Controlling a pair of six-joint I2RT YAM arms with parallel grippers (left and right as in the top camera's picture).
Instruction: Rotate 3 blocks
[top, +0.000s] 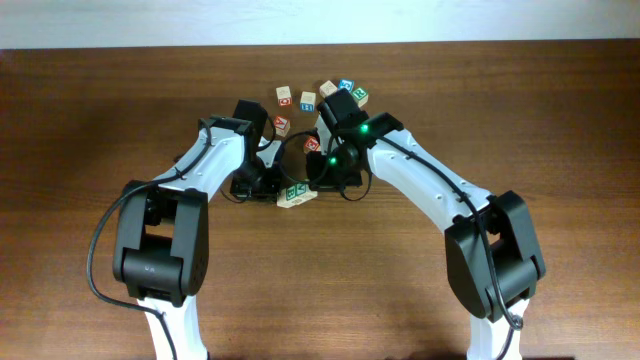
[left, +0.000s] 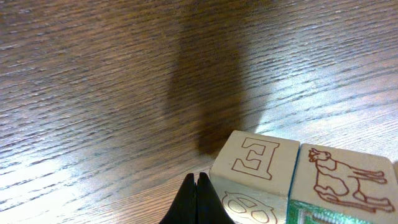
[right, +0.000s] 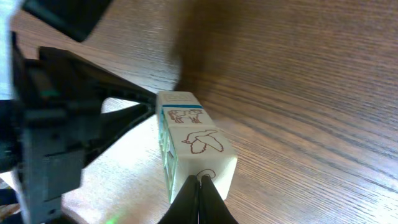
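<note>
Pictured at the middle of a wooden table (top: 100, 120): three small wooden letter blocks (top: 296, 193), packed side by side in a short row between two robot arms. Flanked on one side by the left claw (left: 198, 200), pressed together and pinching nothing, tips just beside the E block (left: 254, 158). Flanked on the other by the right claw (right: 202, 198), likewise pressed together and empty, tips right at the near end of the bird block (right: 200, 144). Impossible to say from either wrist view whether touching or just short of it. Scattered farther back on the table, well apart from the row: other blocks (top: 308, 100) with red and blue print, no part of the job.

Judged light, stiff and hard-edged, with smooth printed faces. Likely to slide over the wood grain or skid sideways rather than tip, and unlikely to break. Easy to nudge with shut tips, yet apt to drag the neighbours along while packed this tightly. Best taken one at a time across two opposite flat faces, low and square, never by the corners. For a push instead, aim near a corner, to turn rather than shove.
</note>
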